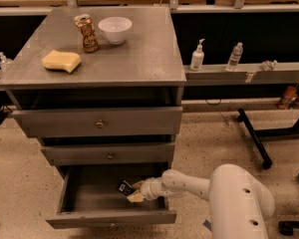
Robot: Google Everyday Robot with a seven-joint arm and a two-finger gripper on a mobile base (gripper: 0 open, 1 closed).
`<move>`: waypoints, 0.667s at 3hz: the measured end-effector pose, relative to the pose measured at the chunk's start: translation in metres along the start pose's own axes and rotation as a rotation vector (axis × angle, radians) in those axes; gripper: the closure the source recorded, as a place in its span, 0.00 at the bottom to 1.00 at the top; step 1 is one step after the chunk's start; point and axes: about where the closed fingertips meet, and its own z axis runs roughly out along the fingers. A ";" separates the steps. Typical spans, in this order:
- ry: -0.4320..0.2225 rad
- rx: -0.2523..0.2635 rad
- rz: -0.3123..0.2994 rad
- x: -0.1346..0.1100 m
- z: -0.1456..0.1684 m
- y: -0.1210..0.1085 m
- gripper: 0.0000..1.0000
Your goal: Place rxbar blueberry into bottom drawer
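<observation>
one rxbar blueberry clamped in jaws — poking left, inside open bottom drawer

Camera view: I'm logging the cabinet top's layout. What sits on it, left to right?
Yellow sponge → can → white bowl. Below, the gripper holds the rxbar blueberry inside the open bottom drawer.

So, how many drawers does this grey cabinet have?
3. The top drawer sits just under the tabletop, the middle drawer below it, and the bottom drawer is pulled open, with the gripper inside it at the dark bar. None looks hidden.
</observation>
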 end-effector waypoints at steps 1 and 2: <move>0.006 0.033 0.039 0.004 0.002 -0.008 0.79; 0.005 0.026 0.034 0.003 0.003 -0.006 0.57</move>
